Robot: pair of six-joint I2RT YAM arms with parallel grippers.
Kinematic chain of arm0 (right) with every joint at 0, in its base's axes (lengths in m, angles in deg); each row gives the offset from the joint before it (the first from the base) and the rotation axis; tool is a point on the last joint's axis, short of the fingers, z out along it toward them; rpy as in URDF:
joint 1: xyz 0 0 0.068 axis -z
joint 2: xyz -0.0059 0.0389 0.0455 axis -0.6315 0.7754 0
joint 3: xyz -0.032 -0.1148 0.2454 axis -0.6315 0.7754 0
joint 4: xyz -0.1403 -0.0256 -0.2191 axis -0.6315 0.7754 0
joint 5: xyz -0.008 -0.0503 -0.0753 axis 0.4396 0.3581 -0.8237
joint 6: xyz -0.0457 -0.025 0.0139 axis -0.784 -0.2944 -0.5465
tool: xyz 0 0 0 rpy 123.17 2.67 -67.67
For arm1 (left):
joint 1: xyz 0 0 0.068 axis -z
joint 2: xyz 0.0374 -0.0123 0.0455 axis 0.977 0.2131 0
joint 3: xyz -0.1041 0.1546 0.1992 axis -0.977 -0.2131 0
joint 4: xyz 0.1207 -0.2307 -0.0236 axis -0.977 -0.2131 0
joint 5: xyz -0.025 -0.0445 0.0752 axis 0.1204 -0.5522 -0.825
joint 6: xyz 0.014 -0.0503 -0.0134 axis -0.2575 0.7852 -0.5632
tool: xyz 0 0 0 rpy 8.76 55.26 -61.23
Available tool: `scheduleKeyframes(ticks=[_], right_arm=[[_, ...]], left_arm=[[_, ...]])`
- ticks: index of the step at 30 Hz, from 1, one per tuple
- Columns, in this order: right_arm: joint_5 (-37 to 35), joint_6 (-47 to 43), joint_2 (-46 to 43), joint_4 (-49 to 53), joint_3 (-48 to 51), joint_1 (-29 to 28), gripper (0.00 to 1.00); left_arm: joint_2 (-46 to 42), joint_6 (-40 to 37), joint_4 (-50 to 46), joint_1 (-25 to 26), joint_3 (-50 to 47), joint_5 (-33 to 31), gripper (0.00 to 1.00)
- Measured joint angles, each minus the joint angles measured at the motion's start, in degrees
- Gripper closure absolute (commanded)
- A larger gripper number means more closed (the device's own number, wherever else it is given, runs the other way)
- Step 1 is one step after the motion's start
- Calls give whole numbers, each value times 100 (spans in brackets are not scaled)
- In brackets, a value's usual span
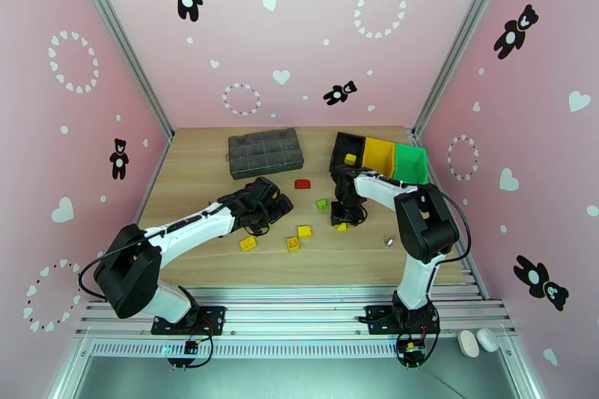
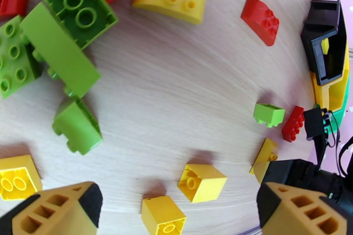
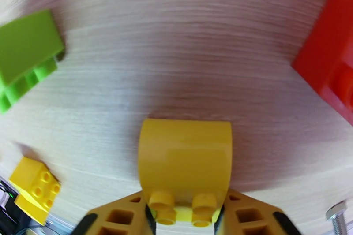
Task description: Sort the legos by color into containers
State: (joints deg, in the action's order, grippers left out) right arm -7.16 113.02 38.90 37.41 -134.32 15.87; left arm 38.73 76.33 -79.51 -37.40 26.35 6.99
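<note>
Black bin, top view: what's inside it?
One yellow lego lies inside the black bin, toward its front. Nothing else shows in there, but the bin's own walls cover part of its floor, so more bricks can't be ruled out.

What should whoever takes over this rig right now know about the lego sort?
The left tool is open and empty over loose bricks.
The right tool is shut on a yellow curved brick by the table.
The black bin, yellow bin and green bin sit in a row far right.
Done: one yellow brick lies in the black bin, seemingly missorted.
Left: bin the held brick, then the loose ones, such as the red brick and green brick mid-table.
</note>
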Motion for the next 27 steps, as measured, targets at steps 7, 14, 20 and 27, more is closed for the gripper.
scheduleKeyframes(ticks=[7,14,20,27], right_arm=[[61,-24,-17,87,-391,33,79],[686,175,-92,-50,-925,581,80],[1248,588,-26,-387,-1462,1252,81],[1561,1071,662,-702,-2656,1696,79]], left_arm=[[647,-212,162,-125,557,348,2],[1744,-518,496,-400,2000,1117,3],[2765,-549,776,-577,3165,1836,3],[3657,-369,1003,-796,4293,2490,3]])
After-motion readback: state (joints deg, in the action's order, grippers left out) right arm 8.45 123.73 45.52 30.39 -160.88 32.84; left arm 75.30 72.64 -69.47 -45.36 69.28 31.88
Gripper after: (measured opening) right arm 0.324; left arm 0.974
